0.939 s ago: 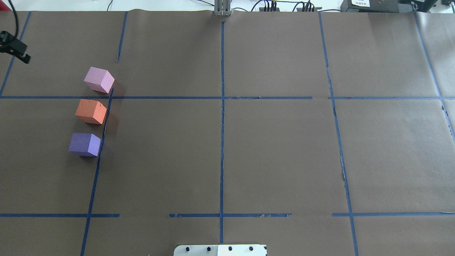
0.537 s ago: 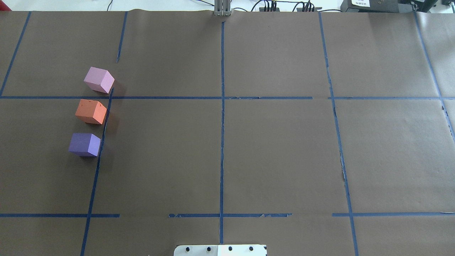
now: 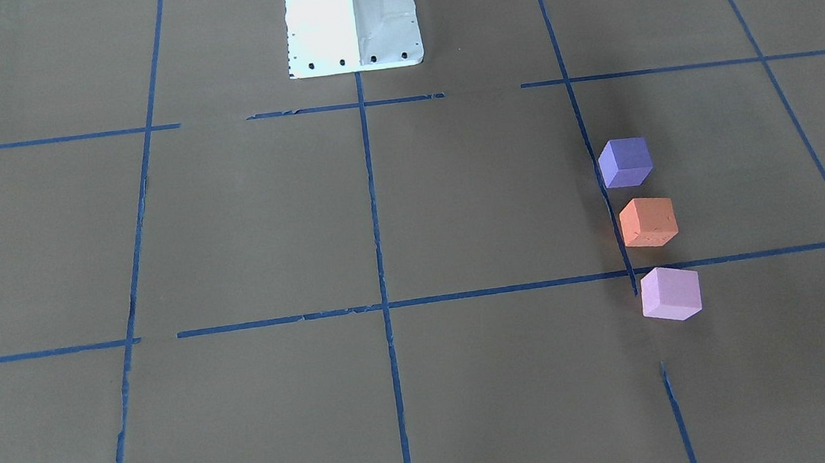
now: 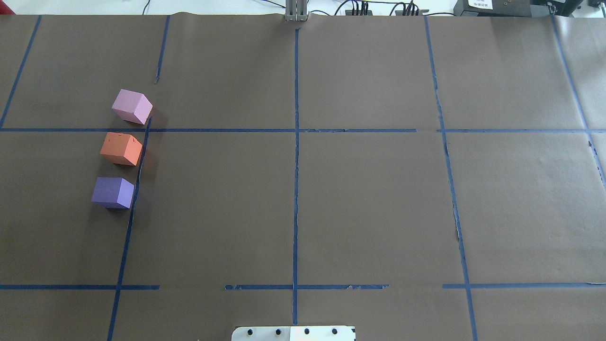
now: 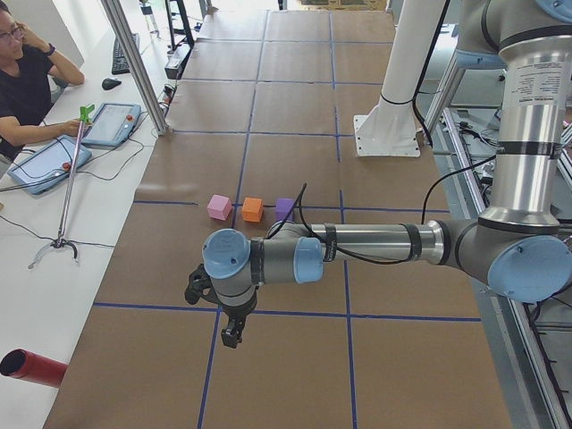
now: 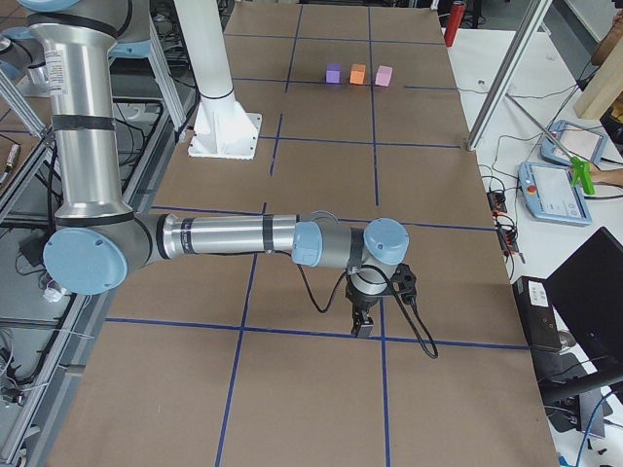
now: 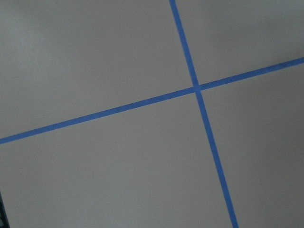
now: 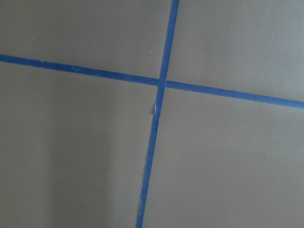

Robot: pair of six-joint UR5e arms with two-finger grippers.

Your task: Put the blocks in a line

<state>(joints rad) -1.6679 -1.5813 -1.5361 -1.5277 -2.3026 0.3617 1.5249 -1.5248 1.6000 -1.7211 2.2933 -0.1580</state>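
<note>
Brown paper with blue tape lines covers the counter (image 4: 369,213). A moment ago a dark end effector was at the far-left edge of the overhead view; now it is gone from there, and the blocks have not moved. I judge that the line is finished and the right arm is parked, while the left arm is still moving.

There are two arms. The left arm (image 5: 357,243) and the right arm (image 6: 234,235) both hang over bare paper, well apart from the blocks. For the left end effector (image 5: 230,338) and the right end effector (image 6: 362,329), I cannot tell if they are released or clenched.

There are three blocks, one of each colour, in a row on the robot's left side, beside a tape line and not touching. The purple block (image 4: 112,192) is nearest the robot, the orange block (image 4: 121,148) is in the middle, and the pink block (image 4: 132,106) is farthest.
</note>
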